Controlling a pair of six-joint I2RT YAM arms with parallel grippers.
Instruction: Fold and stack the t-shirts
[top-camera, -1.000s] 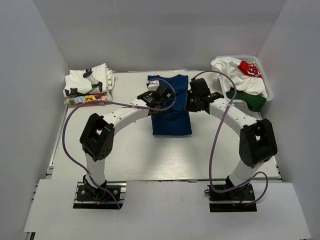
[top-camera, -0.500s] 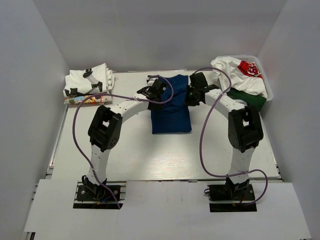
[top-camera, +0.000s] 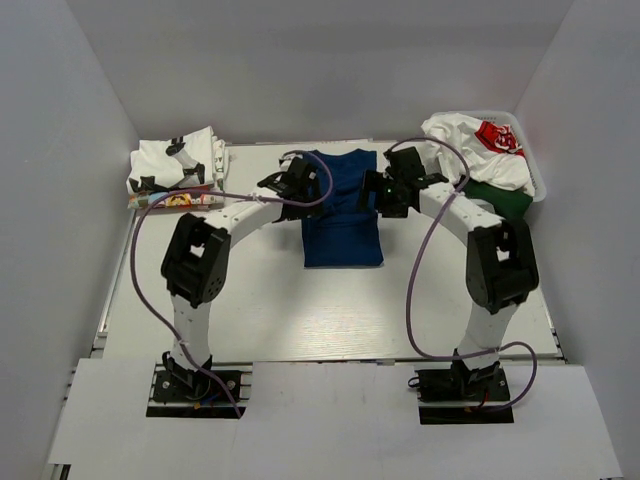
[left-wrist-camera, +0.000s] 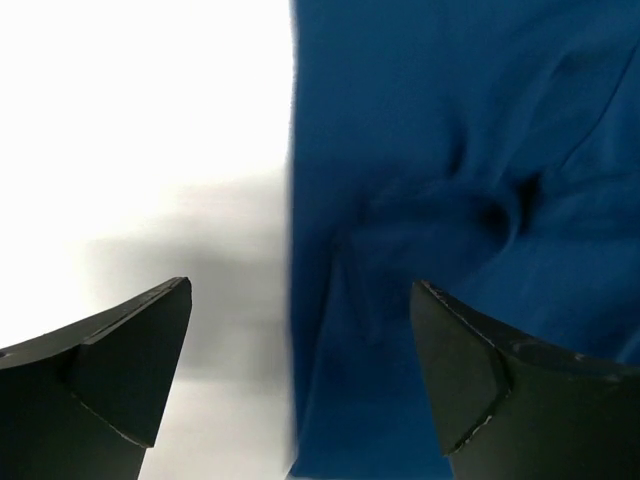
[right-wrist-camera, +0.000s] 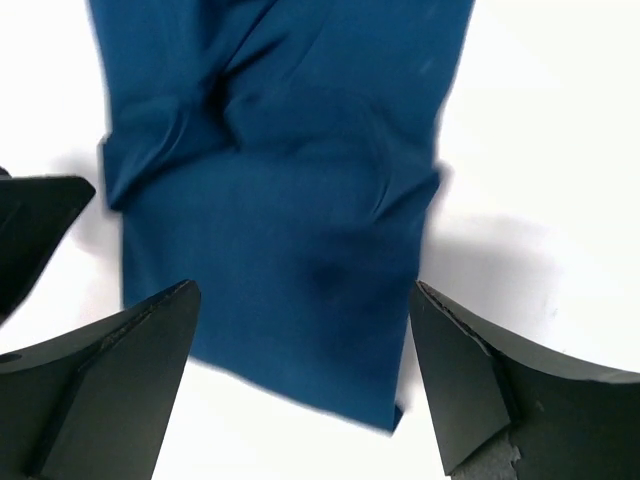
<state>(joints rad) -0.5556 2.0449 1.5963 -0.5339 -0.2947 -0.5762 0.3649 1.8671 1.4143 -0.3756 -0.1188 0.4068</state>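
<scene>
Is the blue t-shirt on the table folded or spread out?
Folded: the blue t-shirt lies as a narrow rectangle, sleeves tucked in, with layered creases near its top.

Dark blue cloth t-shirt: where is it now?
In the top view, the dark blue t-shirt lies at the white table's far centre, between the left gripper and right gripper.
</scene>
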